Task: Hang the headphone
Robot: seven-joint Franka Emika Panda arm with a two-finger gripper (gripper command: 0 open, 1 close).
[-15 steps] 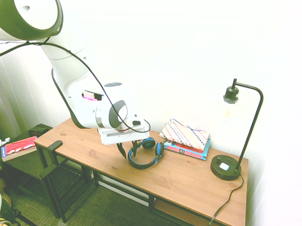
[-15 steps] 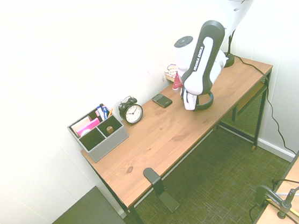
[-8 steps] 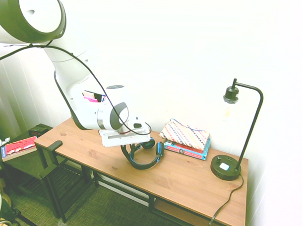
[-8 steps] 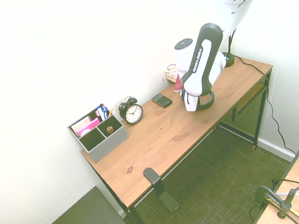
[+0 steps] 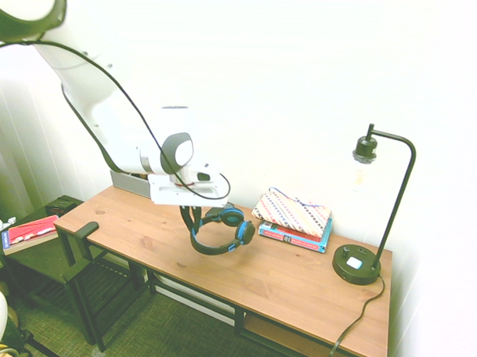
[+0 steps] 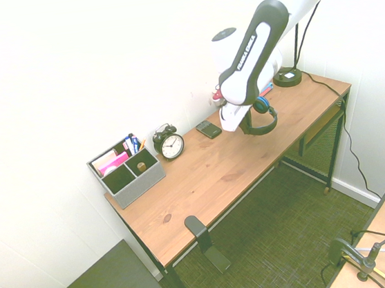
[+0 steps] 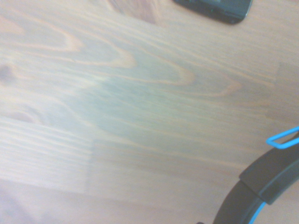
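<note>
The gripper (image 5: 195, 218) is clamped tight on the headphone (image 5: 219, 229), which hangs from its jaws above the desk (image 5: 282, 282).

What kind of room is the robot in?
Probably a study or home office corner: a wooden desk against a wall, with a desk lamp, an alarm clock and a grey organiser of pens.

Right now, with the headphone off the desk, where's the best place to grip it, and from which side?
Probably the headband, from above. The gripper is shut on the headphone near the middle of its thin curved band, pointing down, and the band hangs below with its earcups clear of the desk. The round earcups look too wide for the fingers. That leaves the arc free to hook over something.
</note>
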